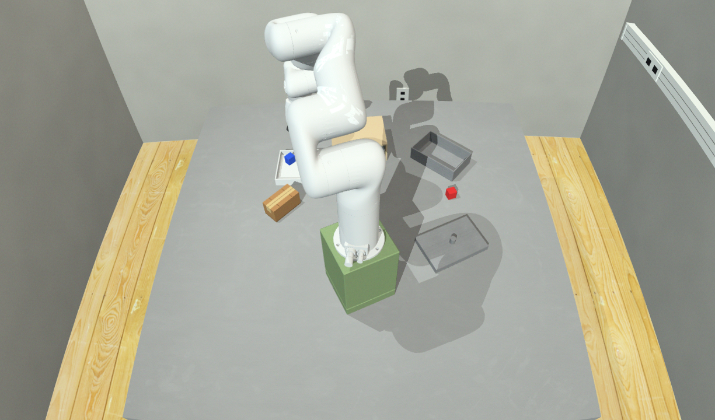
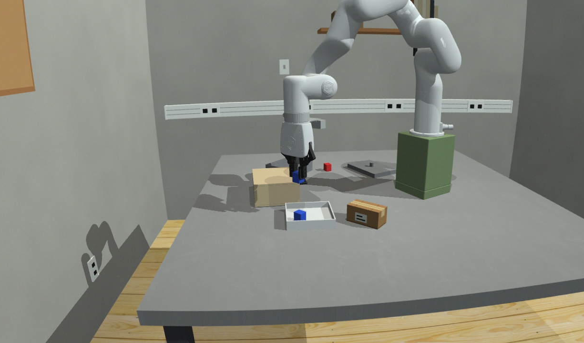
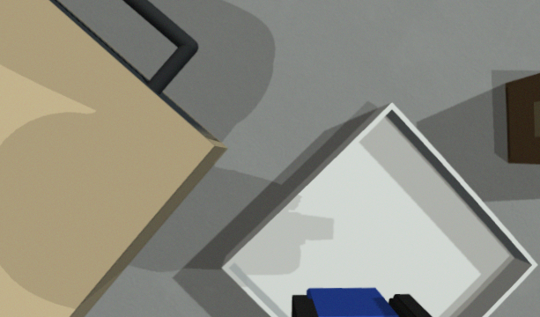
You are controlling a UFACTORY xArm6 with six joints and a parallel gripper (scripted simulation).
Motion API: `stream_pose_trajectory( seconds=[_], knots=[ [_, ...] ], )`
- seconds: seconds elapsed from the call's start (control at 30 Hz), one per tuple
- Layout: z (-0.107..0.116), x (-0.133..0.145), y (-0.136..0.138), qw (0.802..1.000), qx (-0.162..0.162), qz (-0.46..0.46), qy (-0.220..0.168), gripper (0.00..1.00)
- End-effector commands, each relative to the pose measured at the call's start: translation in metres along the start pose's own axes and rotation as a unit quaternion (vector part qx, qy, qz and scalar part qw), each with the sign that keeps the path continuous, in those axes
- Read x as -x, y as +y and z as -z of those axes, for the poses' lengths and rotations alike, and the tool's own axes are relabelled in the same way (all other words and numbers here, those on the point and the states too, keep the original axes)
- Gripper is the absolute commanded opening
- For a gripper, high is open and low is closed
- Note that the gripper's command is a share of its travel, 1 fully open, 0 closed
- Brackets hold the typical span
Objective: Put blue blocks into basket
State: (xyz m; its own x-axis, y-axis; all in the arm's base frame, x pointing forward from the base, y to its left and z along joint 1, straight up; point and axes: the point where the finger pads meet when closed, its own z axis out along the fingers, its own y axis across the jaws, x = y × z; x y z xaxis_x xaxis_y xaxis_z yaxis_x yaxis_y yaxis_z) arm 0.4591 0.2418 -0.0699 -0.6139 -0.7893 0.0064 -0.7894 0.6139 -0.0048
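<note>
The gripper [image 2: 298, 175] [image 3: 350, 306] grips a blue block [image 2: 297, 176] [image 3: 350, 304] between its fingertips, above the white basket [image 2: 311, 224] [image 3: 468, 185].

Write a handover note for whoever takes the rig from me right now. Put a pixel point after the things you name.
Gripper [image 2: 298, 176] [image 3: 351, 309]: shut on a blue block [image 2: 296, 176] [image 3: 349, 303], held up off the table.
Done: another blue block [image 1: 289, 158] [image 2: 300, 215] is in the basket [image 1: 286, 182] [image 2: 311, 224] [image 3: 463, 184].
Metal box [image 1: 432, 167] [image 2: 276, 164]: open; lid [image 1: 432, 248] [image 2: 381, 171] on the table.
Red block [image 1: 451, 193] [image 2: 327, 167]: on the table; leave it.
Left: basket the held block, check for hidden ones, refit the lid, confirm the cabinet [image 1: 372, 128] [image 2: 276, 194] [image 3: 98, 154] drawer is fully shut (I can't tell), move clear.
</note>
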Motion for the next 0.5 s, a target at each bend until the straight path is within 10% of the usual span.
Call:
stream_pose_trajectory(
  seconds=[0.0, 0.47],
  knots=[
    [-0.007, 0.002, -0.001, 1.000, -0.001, 0.000, -0.002, 0.00],
    [-0.033, 0.002, -0.001, 1.000, -0.001, 0.000, -0.002, 0.00]
  ],
)
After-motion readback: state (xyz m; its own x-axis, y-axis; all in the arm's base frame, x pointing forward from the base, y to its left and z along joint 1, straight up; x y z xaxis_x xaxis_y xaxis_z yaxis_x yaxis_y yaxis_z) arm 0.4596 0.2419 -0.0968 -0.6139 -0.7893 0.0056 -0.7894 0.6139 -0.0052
